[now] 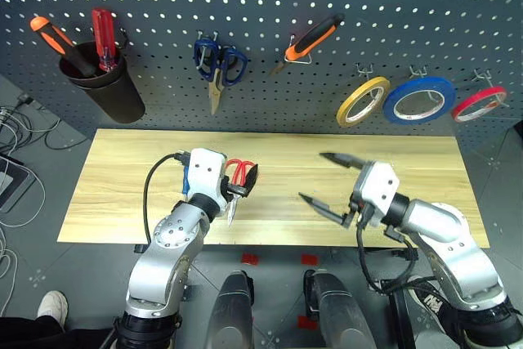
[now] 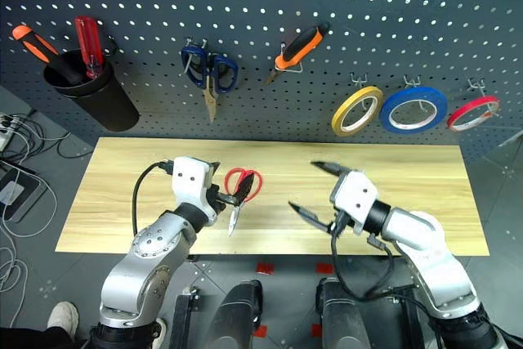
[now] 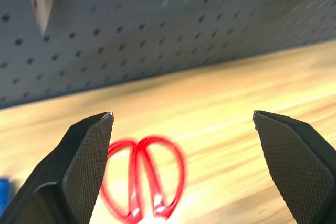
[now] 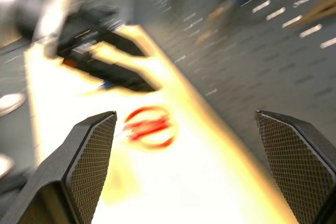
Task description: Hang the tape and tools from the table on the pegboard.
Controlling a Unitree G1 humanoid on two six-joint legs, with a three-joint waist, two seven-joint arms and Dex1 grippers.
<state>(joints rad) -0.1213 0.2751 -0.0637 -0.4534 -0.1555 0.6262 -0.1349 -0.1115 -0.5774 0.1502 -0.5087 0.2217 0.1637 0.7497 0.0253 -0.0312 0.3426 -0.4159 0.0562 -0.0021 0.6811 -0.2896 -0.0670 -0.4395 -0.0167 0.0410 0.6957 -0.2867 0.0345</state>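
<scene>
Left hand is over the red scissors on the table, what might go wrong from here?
1. The red-handled scissors lie flat on the light wood table; the open left gripper could scrape the wood or nudge them aside.
2. The open right gripper hovers close by; the arms might collide.

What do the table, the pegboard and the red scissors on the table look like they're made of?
Table: light wood or wood-look laminate, matte, with plank lines and grain streaks. Pegboard: dark grey panel, likely painted metal or hardboard, with even rows of round holes. Red scissors: glossy red loops, probably plastic, with pale shiny blades, likely steel.
</scene>
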